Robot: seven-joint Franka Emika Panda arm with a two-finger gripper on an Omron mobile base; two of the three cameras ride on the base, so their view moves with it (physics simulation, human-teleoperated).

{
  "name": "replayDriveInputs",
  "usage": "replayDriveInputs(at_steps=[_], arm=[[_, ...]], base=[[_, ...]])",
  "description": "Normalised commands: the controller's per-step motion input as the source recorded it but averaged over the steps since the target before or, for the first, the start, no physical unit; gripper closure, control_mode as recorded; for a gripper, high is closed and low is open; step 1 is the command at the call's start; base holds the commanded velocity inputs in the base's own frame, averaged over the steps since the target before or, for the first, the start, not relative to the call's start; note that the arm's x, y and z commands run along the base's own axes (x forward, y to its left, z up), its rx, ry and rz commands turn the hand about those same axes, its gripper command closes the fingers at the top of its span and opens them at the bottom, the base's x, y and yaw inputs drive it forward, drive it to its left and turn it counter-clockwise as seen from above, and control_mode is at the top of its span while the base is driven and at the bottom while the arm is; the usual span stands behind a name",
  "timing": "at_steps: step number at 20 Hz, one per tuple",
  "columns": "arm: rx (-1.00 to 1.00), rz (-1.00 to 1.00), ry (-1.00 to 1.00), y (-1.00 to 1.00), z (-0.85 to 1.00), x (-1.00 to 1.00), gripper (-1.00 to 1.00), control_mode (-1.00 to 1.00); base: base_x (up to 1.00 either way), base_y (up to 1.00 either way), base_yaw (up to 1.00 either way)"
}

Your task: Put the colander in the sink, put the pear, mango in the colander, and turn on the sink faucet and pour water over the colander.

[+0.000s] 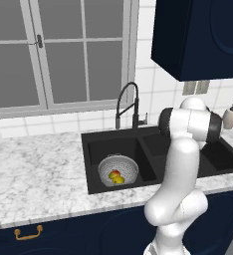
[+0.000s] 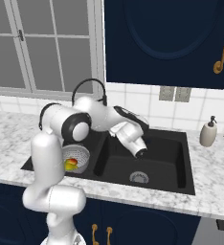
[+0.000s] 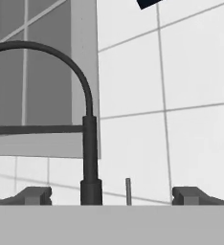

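The tool [image 3: 112,196] stood wide open and empty, its two dark fingertips [image 3: 35,195] spread to either side of the sink faucet [image 3: 87,139], whose upright and thin lever rose between them against the white tiles. With the colander [image 1: 118,170] already set in the left basin of the black sink [image 1: 148,142] let into the marble table [image 1: 34,169], and two fruits, seemingly the pear and mango, inside it, the faucet step seemed to be in hand. The next move would call for advancing to the slim lever [image 3: 128,190] and pushing it. The faucet was a tall black gooseneck with a high arched spout.
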Motion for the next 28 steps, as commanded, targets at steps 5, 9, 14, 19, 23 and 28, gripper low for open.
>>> replayDriveInputs(at_steps=[5, 9, 14, 19, 23, 28], arm=[[0.0, -0.04, 0.0, 0.09, -0.02, 0.43, -1.0, -1.0], [-0.08, -0.17, 0.0, 0.17, 0.0, 0.35, -1.0, -1.0], [-0.1, -0.15, 0.0, 0.17, 0.0, 0.37, -1.0, -1.0], [-0.01, -0.02, 0.07, 0.15, 0.0, 0.06, -1.0, -1.0], [0.0, 0.0, 0.09, 0.02, -0.04, 0.17, -1.0, -1.0], [0.0, -0.01, 0.08, 0.0, -0.13, 0.49, -1.0, -1.0]], base=[[0.0, 0.0, 0.0], [0.0, 0.0, 0.0], [0.0, 0.0, 0.0], [0.0, 0.0, 0.0], [0.0, 0.0, 0.0], [0.0, 0.0, 0.0]])
